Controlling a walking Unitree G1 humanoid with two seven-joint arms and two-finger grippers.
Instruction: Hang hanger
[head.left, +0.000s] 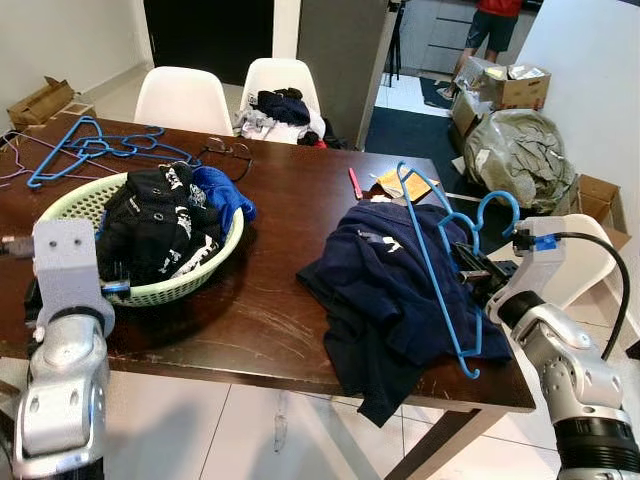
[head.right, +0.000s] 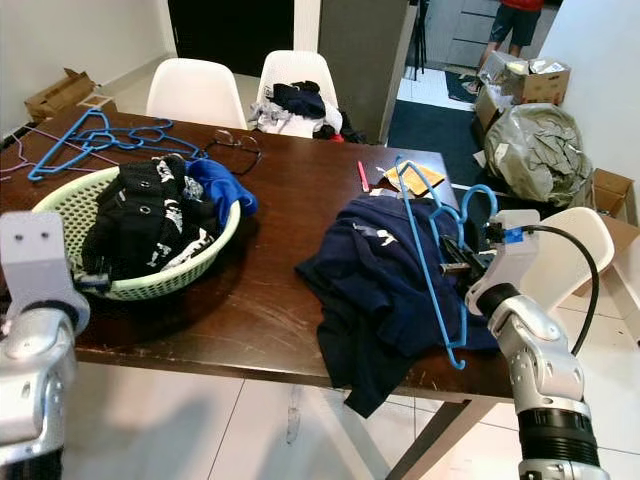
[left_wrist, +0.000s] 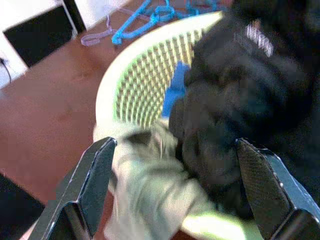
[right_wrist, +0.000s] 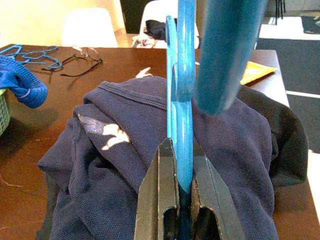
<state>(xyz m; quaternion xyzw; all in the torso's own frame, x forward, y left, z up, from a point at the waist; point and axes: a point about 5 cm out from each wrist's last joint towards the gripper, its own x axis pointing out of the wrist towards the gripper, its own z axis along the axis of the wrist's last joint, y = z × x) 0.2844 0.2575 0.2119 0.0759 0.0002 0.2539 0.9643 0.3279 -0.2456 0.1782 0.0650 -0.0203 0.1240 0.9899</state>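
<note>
A blue plastic hanger (head.left: 426, 250) stands tilted over a crumpled navy shirt (head.left: 380, 290) on the right part of the dark wooden table (head.left: 280, 300). My right gripper (right_wrist: 182, 150) is shut on the hanger's neck, at the shirt's right edge, and the hook (head.left: 495, 205) curls up beside the wrist. My left gripper (left_wrist: 175, 165) is open at the near rim of a pale green basket (head.left: 70, 205). The basket holds black clothes (head.left: 155, 225) and a blue garment.
Several blue hangers (head.left: 95, 145) and glasses (head.left: 228, 152) lie at the table's far left. A red pen (head.left: 354, 183) and yellow paper (head.left: 405, 183) lie behind the shirt. White chairs (head.left: 183, 100) stand behind, one more (head.left: 590, 260) at right. Boxes, a bag and a person (head.left: 490, 25) are far right.
</note>
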